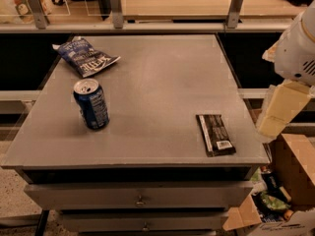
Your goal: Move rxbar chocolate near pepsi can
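The rxbar chocolate [215, 134] lies flat near the front right corner of the grey table [157, 73], a dark wrapper with a white barcode patch at its near end. The pepsi can [91, 103] stands upright on the left side of the table, blue with a silver top. My gripper [276, 116] hangs at the right edge of the view, off the table's right side, to the right of the bar and above its level. It touches nothing. The white arm [298, 48] rises above it.
A blue chip bag [86, 58] lies at the table's back left. An open cardboard box [280, 200] with items stands on the floor at the front right. A shelf with metal posts [115, 6] runs behind the table. Drawers [140, 198] sit below the tabletop.
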{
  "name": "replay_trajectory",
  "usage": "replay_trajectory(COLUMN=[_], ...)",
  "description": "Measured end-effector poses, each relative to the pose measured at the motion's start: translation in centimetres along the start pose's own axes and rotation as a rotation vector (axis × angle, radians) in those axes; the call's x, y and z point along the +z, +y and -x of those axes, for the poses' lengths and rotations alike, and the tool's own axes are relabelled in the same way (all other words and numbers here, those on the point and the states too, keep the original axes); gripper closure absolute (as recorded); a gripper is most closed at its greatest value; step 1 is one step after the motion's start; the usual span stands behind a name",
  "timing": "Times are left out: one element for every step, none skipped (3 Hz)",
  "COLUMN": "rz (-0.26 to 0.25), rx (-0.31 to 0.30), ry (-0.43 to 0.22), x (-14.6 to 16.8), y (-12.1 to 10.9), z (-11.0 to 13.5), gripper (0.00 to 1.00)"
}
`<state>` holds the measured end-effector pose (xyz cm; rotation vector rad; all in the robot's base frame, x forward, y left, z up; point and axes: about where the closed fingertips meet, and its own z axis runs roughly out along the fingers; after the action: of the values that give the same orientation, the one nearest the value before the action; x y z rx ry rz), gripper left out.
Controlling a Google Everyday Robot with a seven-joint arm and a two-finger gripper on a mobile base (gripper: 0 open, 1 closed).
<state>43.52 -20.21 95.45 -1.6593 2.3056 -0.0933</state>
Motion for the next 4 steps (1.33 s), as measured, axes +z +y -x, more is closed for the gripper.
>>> replay_trajectory(rz=[0.028, 0.064, 0.103, 0.139], rx=[0.041, 0.093, 0.14, 0.185], ry=[0.01, 0.022, 0.032, 0.031], x=[3.3, 6.8, 9.2, 11.1], y=[1.2, 1.9, 2.1, 2.1], z=[0.4, 0.6, 1.1, 2.0], gripper=[0.0, 0.0, 0.0, 0.0])
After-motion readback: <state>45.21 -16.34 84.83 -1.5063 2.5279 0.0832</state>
